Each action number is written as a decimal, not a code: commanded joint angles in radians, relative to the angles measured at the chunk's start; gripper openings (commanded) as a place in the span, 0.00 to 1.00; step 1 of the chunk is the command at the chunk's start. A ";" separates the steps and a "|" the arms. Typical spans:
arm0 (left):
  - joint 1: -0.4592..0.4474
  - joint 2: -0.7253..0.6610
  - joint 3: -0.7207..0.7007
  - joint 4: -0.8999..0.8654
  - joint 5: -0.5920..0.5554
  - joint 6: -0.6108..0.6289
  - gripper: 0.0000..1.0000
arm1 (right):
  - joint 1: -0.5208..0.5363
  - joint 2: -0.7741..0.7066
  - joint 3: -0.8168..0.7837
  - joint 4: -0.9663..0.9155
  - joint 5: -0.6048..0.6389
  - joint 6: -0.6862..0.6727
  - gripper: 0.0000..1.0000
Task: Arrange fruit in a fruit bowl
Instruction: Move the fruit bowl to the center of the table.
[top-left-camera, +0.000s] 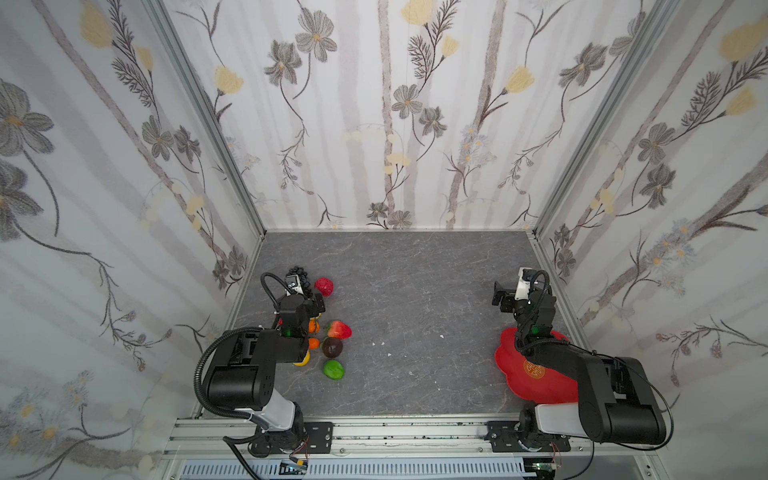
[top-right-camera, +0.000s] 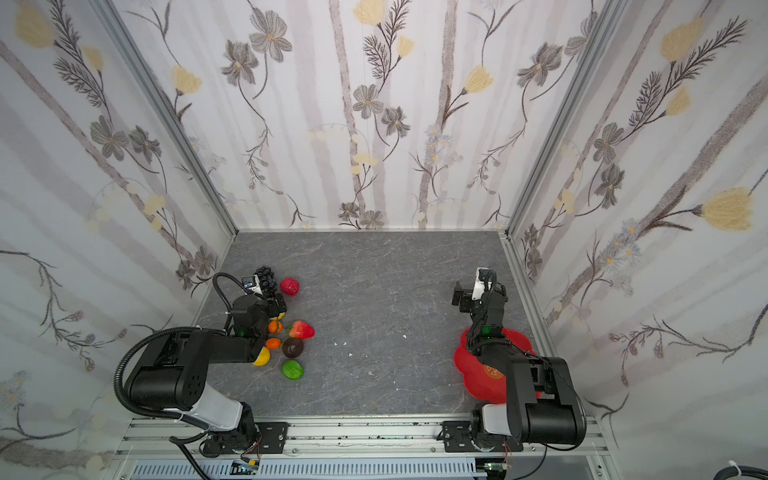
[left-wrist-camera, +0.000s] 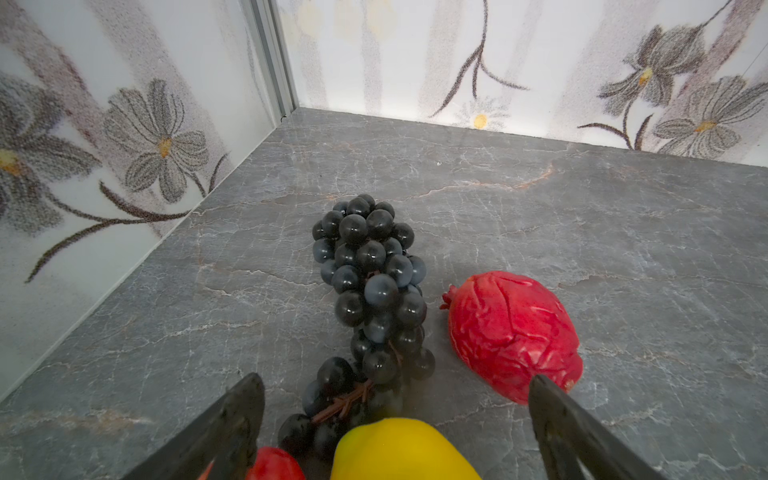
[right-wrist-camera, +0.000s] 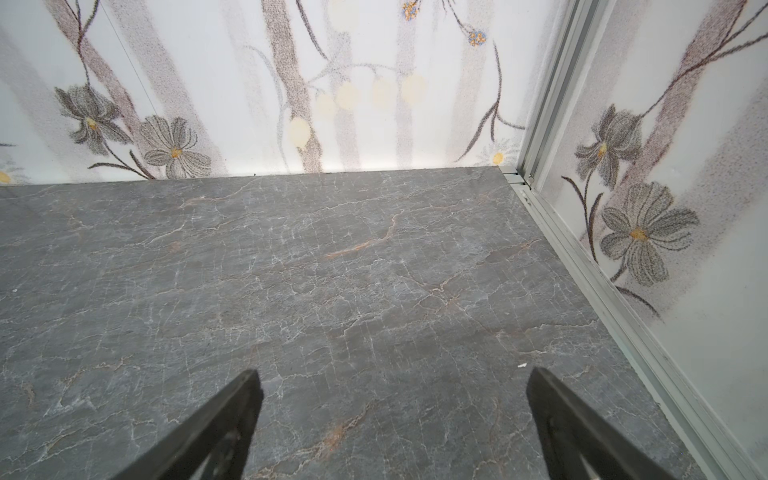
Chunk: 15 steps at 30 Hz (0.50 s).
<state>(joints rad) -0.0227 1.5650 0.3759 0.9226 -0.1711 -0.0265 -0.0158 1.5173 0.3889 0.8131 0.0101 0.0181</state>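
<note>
Yellow lemon (left-wrist-camera: 399, 451) sits just beneath the left end effector (left-wrist-camera: 395, 382), wide and empty, with the grape bunch (left-wrist-camera: 374, 270) stretching lengthwise straight ahead, while the fruit bowl (top-left-camera: 512, 365) lies well apart across the tabletop (top-left-camera: 415, 291), behind the equally wide, empty right end effector (right-wrist-camera: 392, 378).

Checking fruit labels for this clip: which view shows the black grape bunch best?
The left wrist view: the grape bunch fills the middle, close and sharp. In both top views it is tiny and partly hidden by the left arm. The right wrist view does not show it.
</note>
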 joint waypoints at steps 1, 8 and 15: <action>0.001 0.002 0.006 0.000 0.012 -0.006 1.00 | 0.000 0.001 0.002 0.040 -0.001 -0.003 0.99; 0.000 0.001 0.003 0.008 0.012 -0.004 1.00 | 0.002 -0.015 -0.015 0.058 -0.051 -0.022 0.99; 0.000 -0.249 -0.061 -0.084 0.064 0.014 1.00 | 0.017 -0.173 -0.048 -0.008 -0.003 -0.028 0.99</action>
<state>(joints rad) -0.0242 1.3777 0.3355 0.8745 -0.1196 -0.0212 -0.0010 1.3811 0.3344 0.8093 -0.0040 0.0059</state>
